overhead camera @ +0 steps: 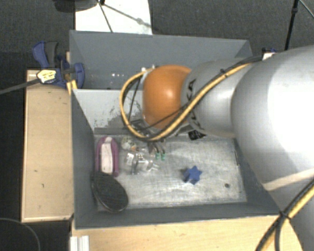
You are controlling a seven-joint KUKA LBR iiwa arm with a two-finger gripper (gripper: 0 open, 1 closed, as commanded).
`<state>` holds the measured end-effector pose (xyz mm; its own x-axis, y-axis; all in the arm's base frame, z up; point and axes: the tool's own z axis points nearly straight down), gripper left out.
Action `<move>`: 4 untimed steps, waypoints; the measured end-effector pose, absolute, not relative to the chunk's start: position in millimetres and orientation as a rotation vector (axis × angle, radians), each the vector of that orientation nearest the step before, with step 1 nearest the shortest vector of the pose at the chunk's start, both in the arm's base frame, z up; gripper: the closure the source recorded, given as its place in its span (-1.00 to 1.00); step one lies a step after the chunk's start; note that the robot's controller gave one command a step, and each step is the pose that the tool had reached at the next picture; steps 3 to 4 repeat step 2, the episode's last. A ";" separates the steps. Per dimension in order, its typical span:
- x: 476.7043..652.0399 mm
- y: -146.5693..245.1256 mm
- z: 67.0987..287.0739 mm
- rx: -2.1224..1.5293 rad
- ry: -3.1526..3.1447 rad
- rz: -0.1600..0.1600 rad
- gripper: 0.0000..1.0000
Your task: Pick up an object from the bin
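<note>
Gripper [138,160]: low over the floor of the grey metal bin [214,156], left of centre in the frame, its metal tip close to the floor or on it.
Grip state: cannot tell how wide it stands; the bright metal parts run together, and nothing can be made out held in it.
Under the tip: pale glinting bits, either gripper parts or a small loose thing; cannot tell which.
Nearest thing: purple, rounded, bottle-like piece with a pale top end [107,156], just beside the gripper on its left.
Long axis: runs up and down the frame, near parallel to the bin's left wall.
Bearing for the move: a short shift toward frame left would probably put the gripper over it, closing across its narrow width.
Next nearest: flat black oval pad [110,191], lower left corner, just below the purple piece.
Other side: small blue star-shaped piece [192,174], right of the gripper and lower, alone and well apart from it.
Above: orange domed wrist cover [165,101] with a yellow cable loop [125,103], hiding the floor behind the gripper.
</note>
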<state>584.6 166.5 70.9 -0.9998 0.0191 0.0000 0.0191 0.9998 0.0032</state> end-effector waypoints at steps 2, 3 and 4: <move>571.5 194.8 210.0 0.020 3.131 0.007 1.00; 571.5 194.8 210.0 0.020 3.131 0.007 1.00; 571.5 194.8 210.0 0.020 3.131 0.007 1.00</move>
